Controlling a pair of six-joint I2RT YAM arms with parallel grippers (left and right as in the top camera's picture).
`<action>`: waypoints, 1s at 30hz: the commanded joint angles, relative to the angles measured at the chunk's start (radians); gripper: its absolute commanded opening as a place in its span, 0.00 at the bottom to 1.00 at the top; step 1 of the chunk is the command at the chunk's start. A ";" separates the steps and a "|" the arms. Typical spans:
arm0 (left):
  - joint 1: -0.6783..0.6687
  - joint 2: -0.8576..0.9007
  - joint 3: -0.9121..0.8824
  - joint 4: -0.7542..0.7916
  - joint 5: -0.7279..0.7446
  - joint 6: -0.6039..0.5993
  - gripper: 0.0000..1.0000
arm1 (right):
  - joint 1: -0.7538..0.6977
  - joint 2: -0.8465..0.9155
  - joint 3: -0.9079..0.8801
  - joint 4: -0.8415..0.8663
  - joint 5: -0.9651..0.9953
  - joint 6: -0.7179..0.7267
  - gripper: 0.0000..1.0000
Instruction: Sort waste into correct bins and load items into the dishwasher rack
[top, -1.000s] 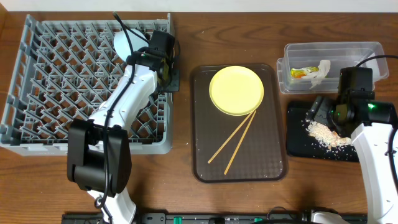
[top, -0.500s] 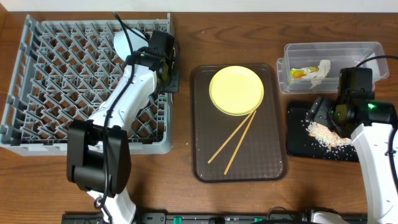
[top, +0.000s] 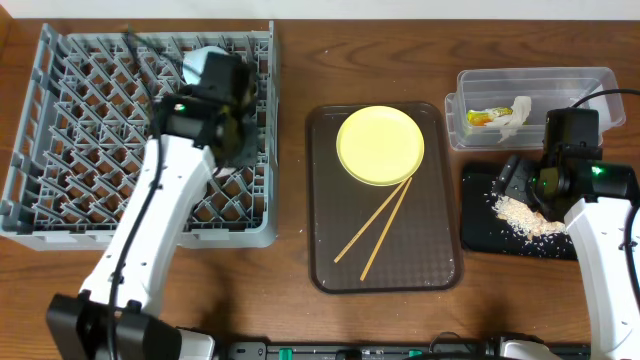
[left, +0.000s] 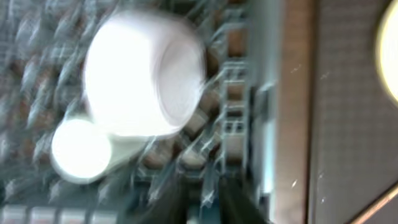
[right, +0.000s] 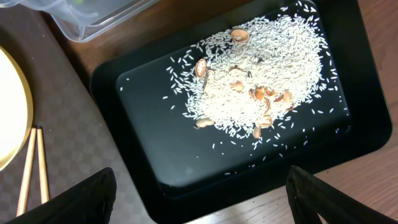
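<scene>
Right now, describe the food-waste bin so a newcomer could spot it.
Start at the brown serving tray mid-table and look right. Beside the clear tub, on its near side, sits a shallow black tray. It alone holds a heap of loose rice.

Rack (top: 90, 130) fills the frame's left. Serving tray (top: 420, 240) sits centre, plate (top: 380, 146) on its upper half, 2 chopsticks (top: 375, 232) just below. Upper right, the tub (top: 560, 80); directly below it, the shallow tray (top: 480, 225) holding rice (top: 522, 212).

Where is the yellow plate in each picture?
Overhead: the yellow plate sits mid-picture, on the brown tray's top end.
Left wrist: a yellow sliver at the upper right edge.
Right wrist: a yellow sliver at the left edge.
Shared landmark: the brown tray beneath it.
</scene>
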 joint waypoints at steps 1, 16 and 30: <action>0.061 0.023 -0.007 -0.039 -0.046 -0.053 0.06 | -0.013 -0.006 0.007 0.000 0.003 -0.013 0.86; 0.314 0.024 -0.204 -0.026 -0.046 -0.209 0.06 | -0.013 -0.006 0.007 0.003 0.003 -0.013 0.86; 0.375 0.024 -0.336 -0.036 -0.046 -0.228 0.07 | -0.013 -0.006 0.007 0.003 0.003 -0.013 0.86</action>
